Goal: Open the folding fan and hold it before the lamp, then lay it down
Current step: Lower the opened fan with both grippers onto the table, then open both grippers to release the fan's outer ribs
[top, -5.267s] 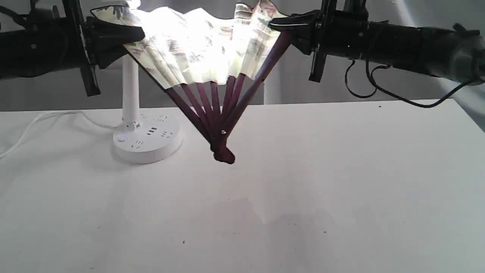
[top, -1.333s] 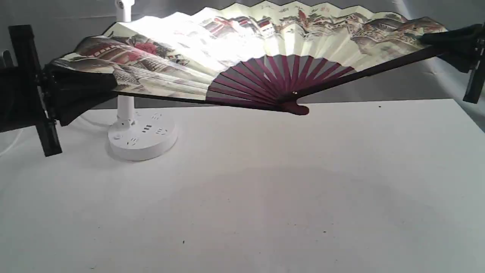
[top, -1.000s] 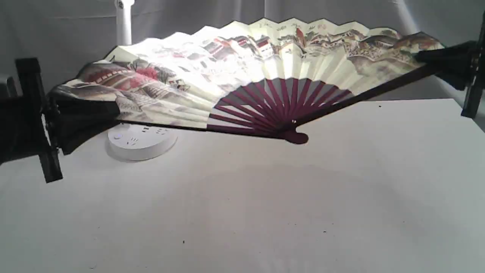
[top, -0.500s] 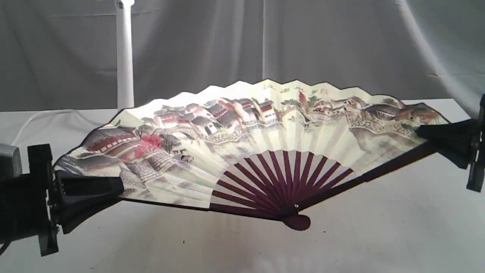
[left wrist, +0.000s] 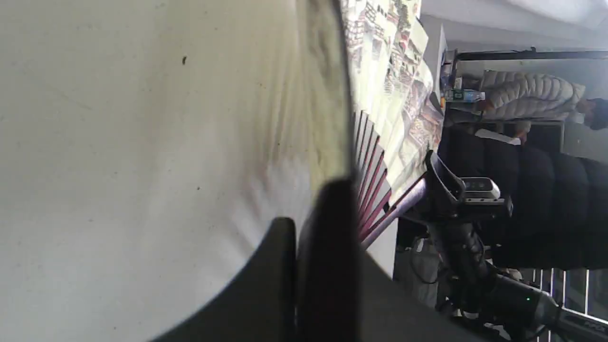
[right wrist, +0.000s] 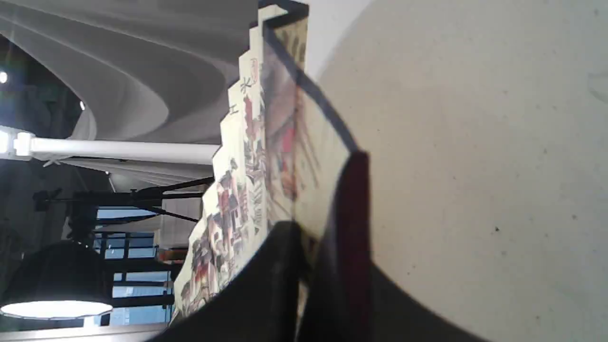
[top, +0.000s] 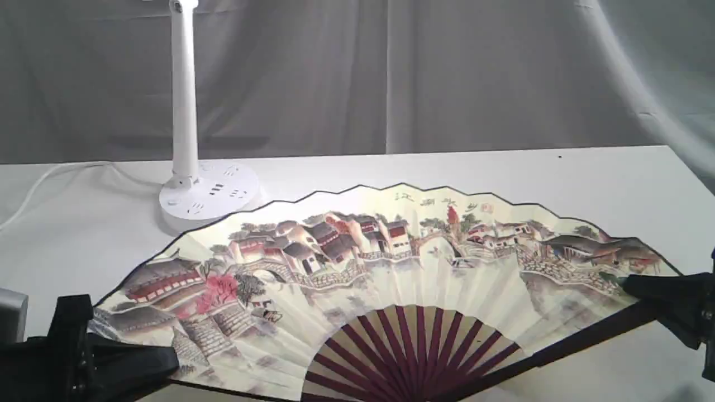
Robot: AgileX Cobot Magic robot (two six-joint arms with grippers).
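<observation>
Cream paper, maroon ribs: noted painted folding fan (top: 424, 268) spread, pivot cropped off-frame. Pinched at either end guard by black left gripper (top: 167, 365) and right gripper (top: 628, 283).

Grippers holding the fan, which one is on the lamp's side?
The left gripper, shut on the folding fan's end nearer the lamp; the right gripper clamps the far end.
</observation>
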